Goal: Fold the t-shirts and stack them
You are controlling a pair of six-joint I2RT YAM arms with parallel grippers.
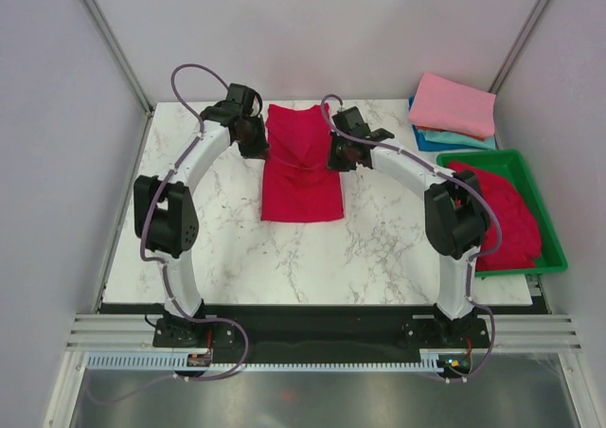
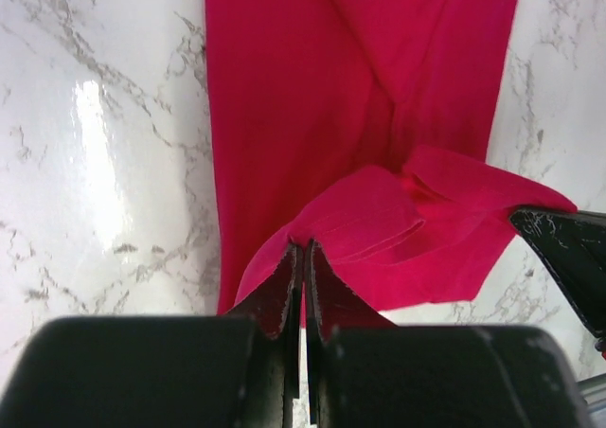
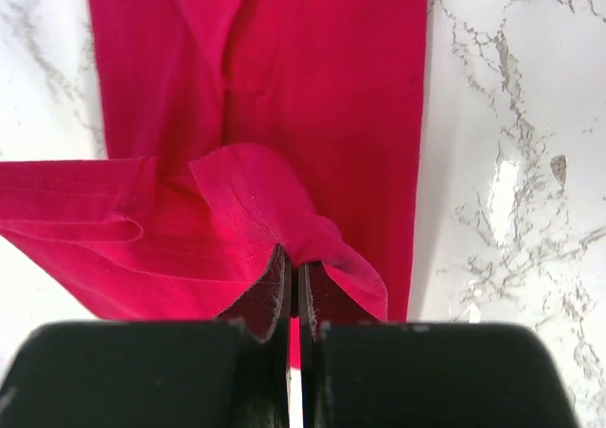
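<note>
A crimson-red t-shirt (image 1: 301, 168) lies as a long narrow strip on the marble table (image 1: 237, 248), its far end flat and a fold of cloth lifted across its middle. My left gripper (image 1: 254, 134) is shut on the left side of that shirt (image 2: 379, 229), about midway along, its tips at the cloth's hem (image 2: 304, 248). My right gripper (image 1: 337, 149) is shut on the right side, about midway along, its tips under a bunched fold (image 3: 295, 262). The two grippers hold the raised fold sagging between them, above the flat part.
A green plastic tray (image 1: 542, 220) at the right edge holds a heap of more red t-shirts (image 1: 507, 215). Behind it is a stack of folded shirts, pink (image 1: 454, 104) on top of teal and blue (image 1: 431, 139). The right gripper's finger (image 2: 568, 248) shows in the left wrist view.
</note>
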